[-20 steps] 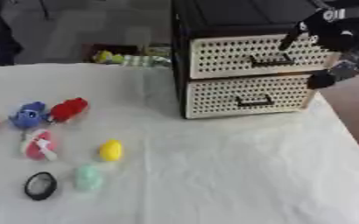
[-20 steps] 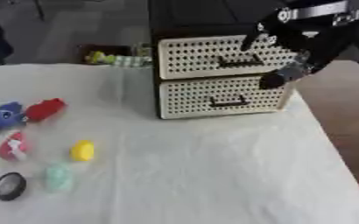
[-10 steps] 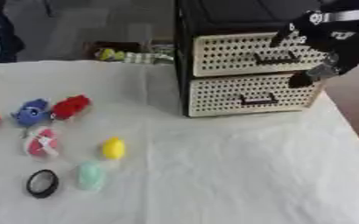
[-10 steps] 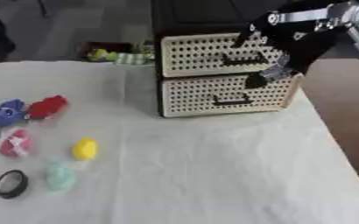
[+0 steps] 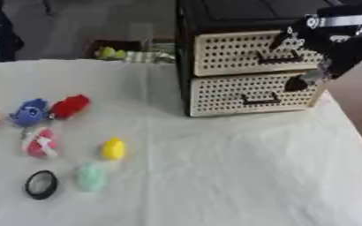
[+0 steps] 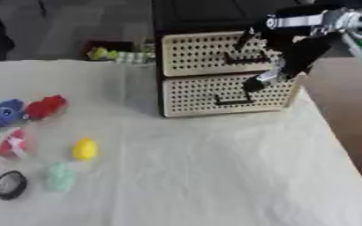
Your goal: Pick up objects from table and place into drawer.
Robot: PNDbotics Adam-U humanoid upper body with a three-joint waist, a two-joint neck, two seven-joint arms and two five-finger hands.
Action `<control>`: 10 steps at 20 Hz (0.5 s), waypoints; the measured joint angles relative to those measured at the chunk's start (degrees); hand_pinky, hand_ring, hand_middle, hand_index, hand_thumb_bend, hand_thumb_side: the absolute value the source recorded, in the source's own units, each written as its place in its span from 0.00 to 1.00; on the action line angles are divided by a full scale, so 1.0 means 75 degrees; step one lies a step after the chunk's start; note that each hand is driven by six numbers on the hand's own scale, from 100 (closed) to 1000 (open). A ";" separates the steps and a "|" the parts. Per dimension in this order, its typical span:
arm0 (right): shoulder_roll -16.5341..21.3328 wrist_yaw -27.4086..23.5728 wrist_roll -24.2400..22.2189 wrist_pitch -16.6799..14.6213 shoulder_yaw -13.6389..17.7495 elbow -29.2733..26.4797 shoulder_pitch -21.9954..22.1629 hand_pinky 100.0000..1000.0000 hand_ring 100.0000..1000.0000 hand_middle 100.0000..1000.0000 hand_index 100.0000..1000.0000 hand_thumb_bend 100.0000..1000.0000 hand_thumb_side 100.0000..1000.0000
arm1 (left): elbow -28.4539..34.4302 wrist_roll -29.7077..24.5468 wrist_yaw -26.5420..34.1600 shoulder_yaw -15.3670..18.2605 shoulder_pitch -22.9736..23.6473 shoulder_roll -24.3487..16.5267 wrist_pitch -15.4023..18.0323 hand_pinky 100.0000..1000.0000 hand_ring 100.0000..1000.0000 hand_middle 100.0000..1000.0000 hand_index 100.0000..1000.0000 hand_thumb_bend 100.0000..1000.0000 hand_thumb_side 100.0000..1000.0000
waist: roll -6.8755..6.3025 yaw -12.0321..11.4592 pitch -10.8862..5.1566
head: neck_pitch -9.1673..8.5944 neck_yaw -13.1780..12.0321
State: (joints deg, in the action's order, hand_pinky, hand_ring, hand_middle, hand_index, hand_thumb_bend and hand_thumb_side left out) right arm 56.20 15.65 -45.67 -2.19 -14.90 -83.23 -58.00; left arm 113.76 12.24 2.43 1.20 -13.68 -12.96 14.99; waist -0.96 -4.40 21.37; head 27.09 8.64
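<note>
**Robot hand at the drawers, toys well apart**

Seven small things lie on the worktop [image 5: 215,176]: black ring [image 5: 41,184], green lump [image 5: 90,176], yellow piece [image 5: 113,149], pink toy [image 5: 40,143], blue toy [image 5: 29,111], red toy [image 5: 69,106], red-and-white item. Far right, the right robot hand [image 6: 280,53], fingers curled, is at the two-drawer cabinet [image 5: 250,75] front.
</note>
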 measured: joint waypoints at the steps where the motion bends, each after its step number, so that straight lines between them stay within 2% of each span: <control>1: 0.0000 0.0087 0.0013 0.0005 0.0000 0.0000 0.0000 0.00 0.00 0.00 0.83 0.57 0.49 | 0.0000 -0.0005 0.0000 0.0000 0.0000 0.0012 -0.0004 0.28 0.55 0.56 0.76 0.00 0.87 | 0.0000 0.0000 0.0006 | 0.0000 0.0002; 10: -0.0002 0.0652 -0.0043 0.0076 -0.0063 -0.0033 0.0002 0.00 0.00 0.00 0.83 0.56 0.50 | 0.0000 -0.0043 0.0000 -0.0003 -0.0001 0.0058 -0.0021 0.28 0.55 0.56 0.76 0.00 0.87 | -0.0004 0.0002 0.0030 | 0.0001 0.0005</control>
State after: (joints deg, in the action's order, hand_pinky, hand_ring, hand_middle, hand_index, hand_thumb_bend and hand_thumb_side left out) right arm 56.18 20.54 -45.99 -1.62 -15.38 -83.48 -57.98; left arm 113.76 11.92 2.43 1.18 -13.68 -12.53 14.84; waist -0.99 -4.38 21.59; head 27.10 8.68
